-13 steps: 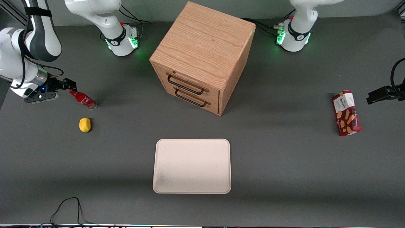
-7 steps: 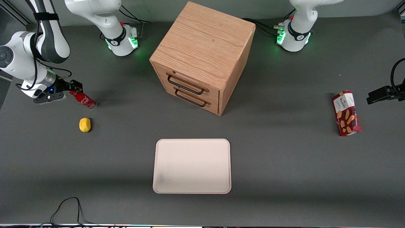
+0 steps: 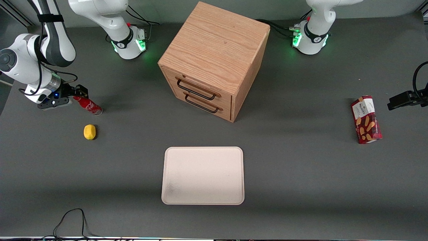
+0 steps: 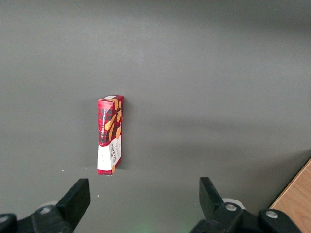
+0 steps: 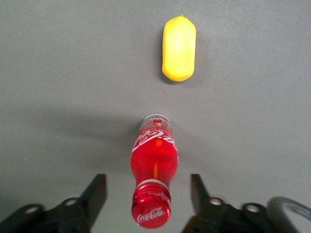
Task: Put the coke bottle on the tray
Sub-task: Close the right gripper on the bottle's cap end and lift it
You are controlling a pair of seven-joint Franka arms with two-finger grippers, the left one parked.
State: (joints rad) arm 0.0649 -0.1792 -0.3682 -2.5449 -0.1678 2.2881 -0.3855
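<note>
My pincer (image 3: 79, 92) hangs over the working arm's end of the table, its two fingers (image 5: 96, 191) spread wide on either side of the coke bottle's cap, touching nothing. The coke bottle (image 3: 88, 105) stands upright on the dark grey tabletop (image 3: 287, 174), just under me; from my wrist I look down on its red cap and white script (image 5: 153, 172). A yellow lemon (image 3: 89, 132) lies near it, closer to the front camera, and apart from it. The tabletop is a flat, matte grey sheet with soft shadows across it. The tray (image 3: 203, 175), cream-pink with rounded corners and a low rim, sits in the middle of the table near the front camera, well apart from the bottle. Farther from the camera than the tray stands a wooden drawer cabinet (image 3: 214, 58) with two dark handles, turned at an angle. Toward the parked arm's end lies a red biscuit box (image 3: 365, 119). A black cable (image 3: 72, 219) loops at the table's near edge.
</note>
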